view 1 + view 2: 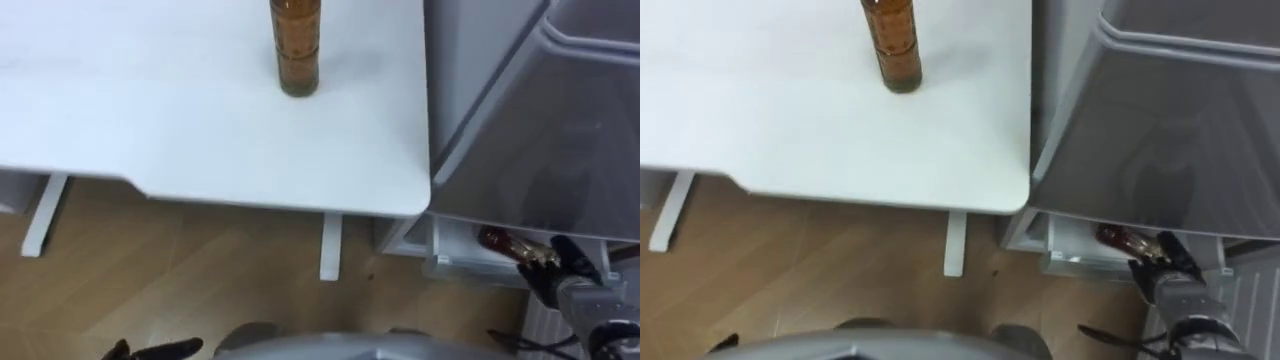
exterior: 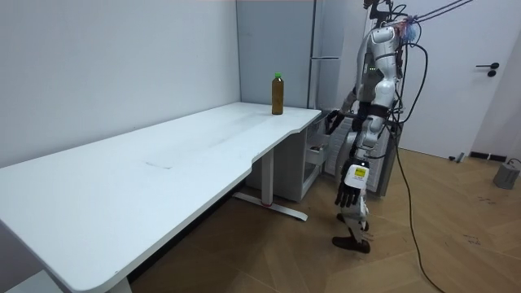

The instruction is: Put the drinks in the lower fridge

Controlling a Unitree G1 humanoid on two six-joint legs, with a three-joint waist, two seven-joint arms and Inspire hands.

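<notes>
Two drinks are in view, and only one can be seen whole. The reddish bottle lies in the right hand, whose dark fingers are clenched round its near end and hide that part. Its free end points away from the hand to the left, at the mouth of the white lower compartment of the fridge. I cannot tell whether the bottle touches the compartment. The fridge's grey front hangs over the hand and covers part of the compartment's inside.

The amber bottle stands upright on the table, well apart from the right hand, up and to its left. Its top is cut off in the eye views; the room view shows a green cap. Its ribbed body bears nothing readable, and the reddish bottle's gold patch is too small to read.

The left hand shows as loose, straight fingertips at the bottom edge, low and far left of the right hand, grasping nothing.
</notes>
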